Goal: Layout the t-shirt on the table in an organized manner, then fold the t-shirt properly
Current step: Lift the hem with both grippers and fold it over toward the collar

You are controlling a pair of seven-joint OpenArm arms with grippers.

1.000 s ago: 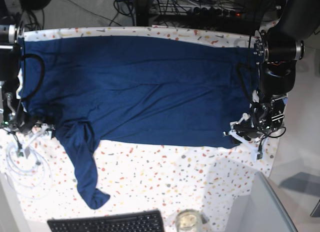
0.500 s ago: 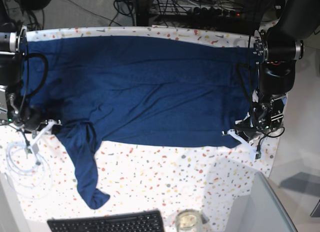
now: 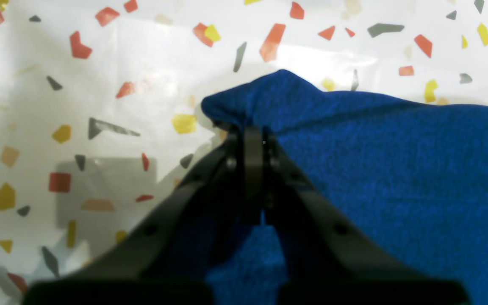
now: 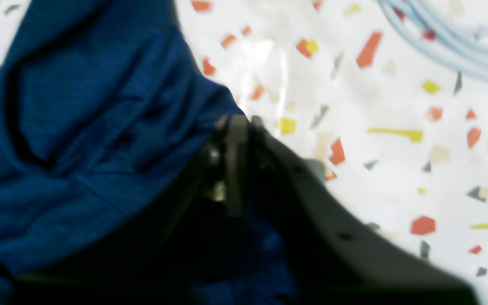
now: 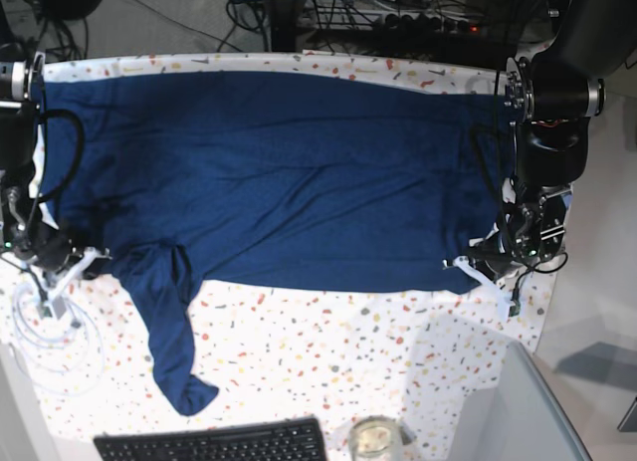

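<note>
A navy t-shirt [image 5: 279, 172] lies spread across the speckled desk [image 5: 328, 351], one sleeve trailing toward a black keyboard [image 5: 214, 443]. The left hand [image 3: 250, 135] is pinched closed on a hem corner; the right hand [image 4: 237, 127] is clamped on bunched fabric at the opposite end. No writing is legible anywhere.

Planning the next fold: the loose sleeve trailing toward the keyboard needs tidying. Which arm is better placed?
Probably right. The right gripper pinches the t-shirt beside the sleeve. The left gripper pinches the far hem corner, well away.
</note>
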